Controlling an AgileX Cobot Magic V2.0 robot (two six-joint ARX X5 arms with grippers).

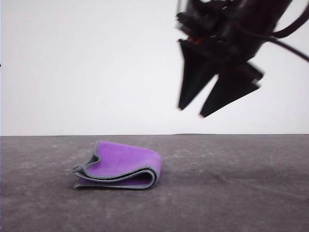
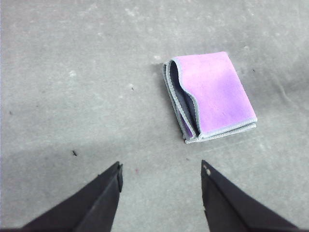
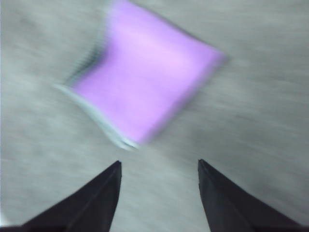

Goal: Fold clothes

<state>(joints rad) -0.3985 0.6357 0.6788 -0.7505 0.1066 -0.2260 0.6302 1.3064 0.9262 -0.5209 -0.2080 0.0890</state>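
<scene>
The clothes (image 1: 120, 164) are one small purple cloth with light grey stitched edging, lying folded in layers on the dark grey table, left of centre. The left wrist view shows the clothes (image 2: 212, 94) as a neat rectangle with dark inner layers along one side. High above the table, to the right of the cloth, my right gripper (image 1: 190, 112) hangs open with nothing between its fingers. The right wrist view is blurred, with the clothes (image 3: 145, 84) ahead of the open right gripper (image 3: 159, 165). My left gripper (image 2: 161, 166) is open over bare table, short of the cloth.
The grey table (image 1: 231, 193) stretches wide around the cloth, with a plain white wall (image 1: 87, 63) behind it. A black cable (image 1: 289, 46) trails from the right arm.
</scene>
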